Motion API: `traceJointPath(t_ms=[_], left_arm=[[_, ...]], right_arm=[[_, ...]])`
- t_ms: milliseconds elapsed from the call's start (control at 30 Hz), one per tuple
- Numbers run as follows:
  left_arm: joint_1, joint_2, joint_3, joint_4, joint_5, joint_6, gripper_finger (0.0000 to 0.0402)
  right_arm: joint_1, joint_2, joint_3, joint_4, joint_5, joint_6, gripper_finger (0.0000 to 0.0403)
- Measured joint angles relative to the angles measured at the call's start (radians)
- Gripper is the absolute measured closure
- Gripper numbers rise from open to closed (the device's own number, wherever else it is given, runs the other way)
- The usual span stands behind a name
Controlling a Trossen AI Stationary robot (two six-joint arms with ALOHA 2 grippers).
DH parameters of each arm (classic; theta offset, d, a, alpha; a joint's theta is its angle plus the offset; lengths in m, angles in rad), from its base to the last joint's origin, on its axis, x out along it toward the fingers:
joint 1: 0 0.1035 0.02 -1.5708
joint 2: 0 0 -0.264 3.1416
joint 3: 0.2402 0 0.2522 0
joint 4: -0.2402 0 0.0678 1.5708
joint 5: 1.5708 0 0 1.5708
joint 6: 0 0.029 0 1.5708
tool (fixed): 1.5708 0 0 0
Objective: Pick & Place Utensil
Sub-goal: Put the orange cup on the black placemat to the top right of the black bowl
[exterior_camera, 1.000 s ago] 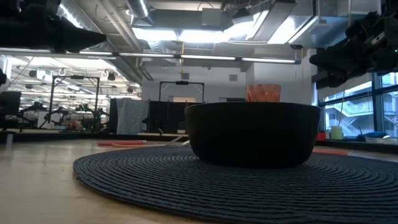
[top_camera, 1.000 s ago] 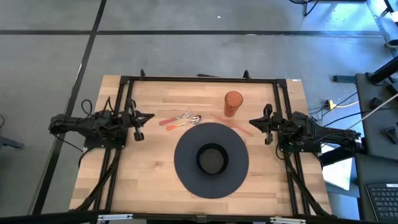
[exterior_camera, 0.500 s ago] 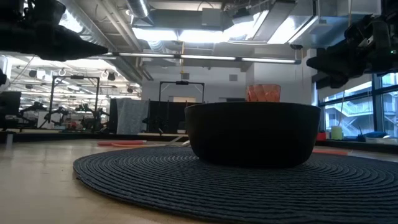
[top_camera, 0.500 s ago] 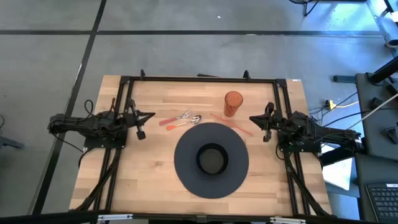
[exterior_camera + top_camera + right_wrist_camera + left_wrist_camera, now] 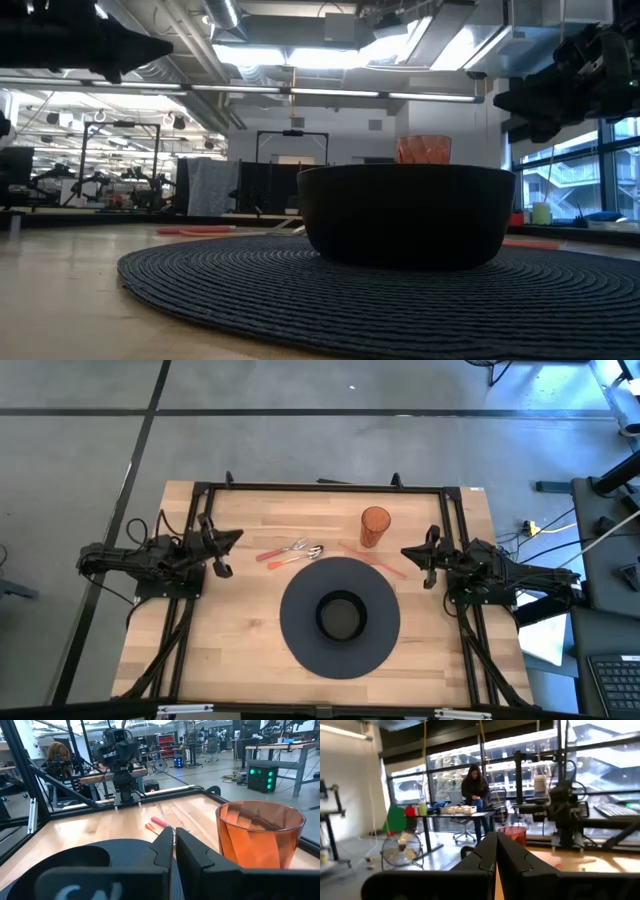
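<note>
Two utensils (image 5: pixel 292 551) with orange handles and metal heads lie flat on the wooden table, left of centre toward the far side; their handles also show in the right wrist view (image 5: pixel 159 822). A thin orange utensil (image 5: pixel 375 560) lies right of them by the orange cup (image 5: pixel 375 527). A black bowl (image 5: pixel 340 616) stands on a round dark mat (image 5: pixel 300 630). My left gripper (image 5: pixel 238 537) hovers shut at the table's left side, left of the utensils and well above the table. My right gripper (image 5: pixel 403 553) hovers shut at the right side.
A black frame (image 5: pixel 320 487) runs around the table's far and side edges. The cup (image 5: pixel 260 835) stands just ahead of my right gripper (image 5: pixel 173 845). A person (image 5: pixel 475 785) stands at a desk in the room beyond the table. Bare wood (image 5: pixel 230 650) lies near the front left.
My left gripper has tipped its fingertips upward and rolled somewhat about its own line, rising a little in the low view. It stays shut at the table's left side. The utensils, bowl and cup have not moved.
</note>
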Motion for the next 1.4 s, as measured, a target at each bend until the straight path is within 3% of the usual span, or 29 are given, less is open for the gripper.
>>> traceJointPath(t_ms=[667,900,1400], left_arm=[[0.000,0.000,0.000,0.003,-0.034,0.065,0.0398],[0.000,0.000,0.000,0.002,-0.034,0.067,0.0398],[0.000,0.000,0.000,0.003,-0.034,0.078,0.0398]], right_arm=[[0.000,0.000,0.000,0.000,0.000,-0.038,0.0382],[0.000,0.000,0.000,-0.011,-0.069,-0.043,0.0382],[0.000,0.000,0.000,-0.011,-0.069,-0.075,0.0382]])
